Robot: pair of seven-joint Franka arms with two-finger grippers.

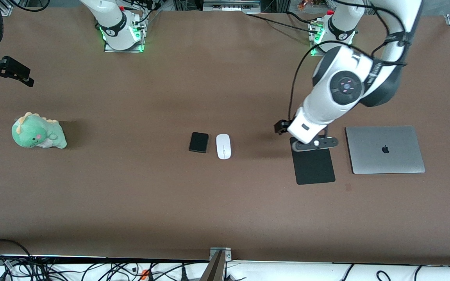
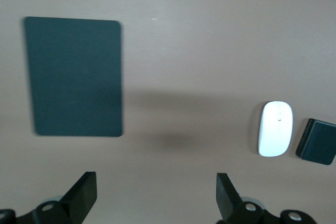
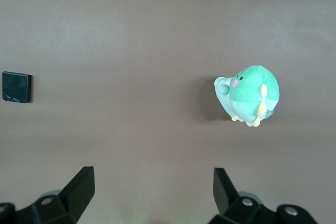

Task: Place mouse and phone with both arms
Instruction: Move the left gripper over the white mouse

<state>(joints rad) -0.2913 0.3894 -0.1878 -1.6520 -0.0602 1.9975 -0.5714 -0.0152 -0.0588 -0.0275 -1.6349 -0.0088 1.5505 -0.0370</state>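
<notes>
- A brown matte worktop carries everything; the white mouse near its middle serves as the landmark.
- The mouse is a smooth oval with a thin grey centre line. Its long axis runs from the robots' bases toward the front camera.
- The phone, a small glossy black slab with rounded corners, lies just beside the mouse, toward the right arm's end, parallel to it and not touching.
- The left gripper hangs over the edge of a flat matte black mouse pad, well apart from the mouse toward the left arm's end. Its fingers are spread wide and hold nothing.
- From those fingers the mouse lies off toward the right arm's end of the worktop, so this arm looks the nearer one to it.
- The right gripper hovers much farther from the mouse, above a soft green dinosaur plush. Its fingers are likewise wide apart and empty.
- A closed grey metal laptop lies beside the pad, farther still from the mouse.
</notes>
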